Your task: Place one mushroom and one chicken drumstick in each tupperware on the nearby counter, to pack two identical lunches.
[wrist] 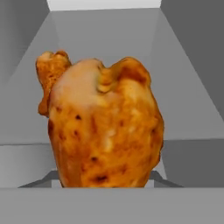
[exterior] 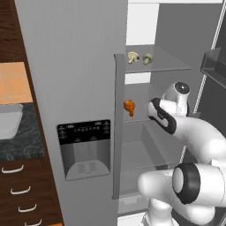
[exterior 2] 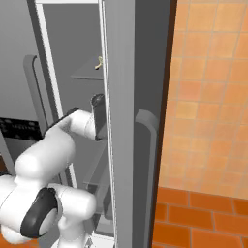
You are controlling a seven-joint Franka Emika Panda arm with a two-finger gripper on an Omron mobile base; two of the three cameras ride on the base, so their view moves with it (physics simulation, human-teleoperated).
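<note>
Inside the open fridge, a browned chicken drumstick (wrist: 105, 131) looms right in front of the hand camera, with a second drumstick (wrist: 50, 74) behind it to the left. One drumstick (exterior: 129, 107) shows on the middle shelf, just left of my gripper (exterior: 149, 107), which reaches in at that height. The meat hides the fingertips, so their state is unclear. Two mushrooms (exterior: 133, 56) (exterior: 148, 58) lie on the glass shelf above. A pale tupperware (exterior: 9, 121) stands on the dark speckled counter (exterior: 22, 137) at far left.
The closed grey fridge door with its dispenser panel (exterior: 84, 148) stands between the counter and the opening. The open right door (exterior 2: 131, 121) hangs close beside my arm. An orange tiled wall (exterior 2: 208, 97) lies to the right. Drawers with silver handles (exterior: 20, 190) sit below the counter.
</note>
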